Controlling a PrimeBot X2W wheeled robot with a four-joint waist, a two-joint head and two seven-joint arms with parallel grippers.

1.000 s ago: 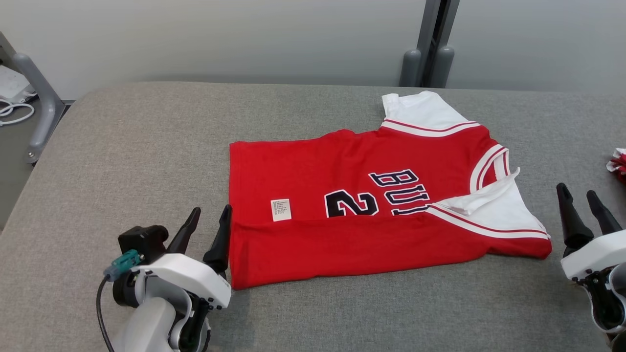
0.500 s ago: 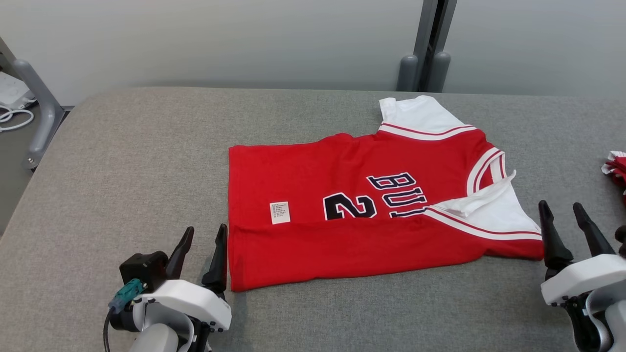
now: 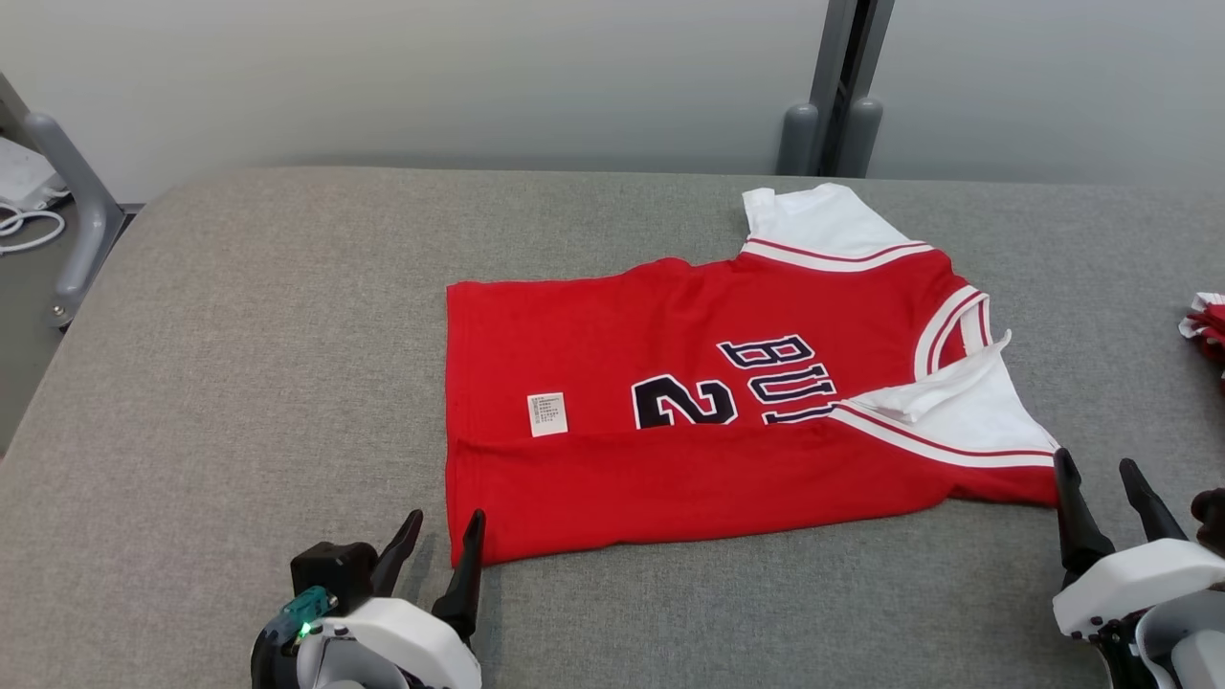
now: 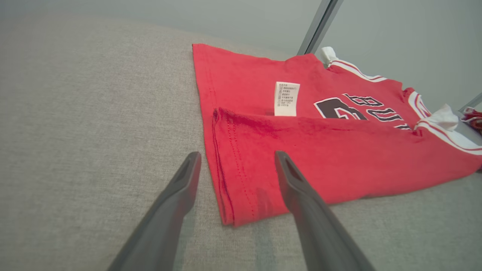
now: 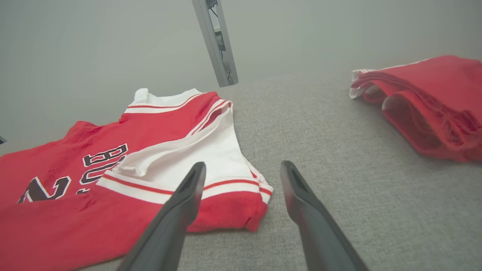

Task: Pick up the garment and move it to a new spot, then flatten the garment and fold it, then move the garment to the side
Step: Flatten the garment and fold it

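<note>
The garment point(image 3: 708, 383) is a red jersey with white sleeves and dark lettering, lying flat on the grey table with its near long edge folded over. My left gripper point(image 3: 442, 542) stands open just off the jersey's near left corner point(image 4: 228, 216), its fingers straddling that corner in the left wrist view. My right gripper point(image 3: 1099, 483) is open beside the jersey's near right corner point(image 5: 256, 222), at the folded white sleeve point(image 5: 196, 154). Nothing is held by either one.
A second red and white garment point(image 5: 425, 101) lies bunched at the table's right edge point(image 3: 1208, 325). A grey post point(image 3: 842, 86) rises behind the table, and a grey frame leg point(image 3: 72, 191) with white cables stands at the far left.
Both grippers have drawn back toward the near edge of the table, the left one also shifting right to the jersey's near corner. The jersey lies as before.
</note>
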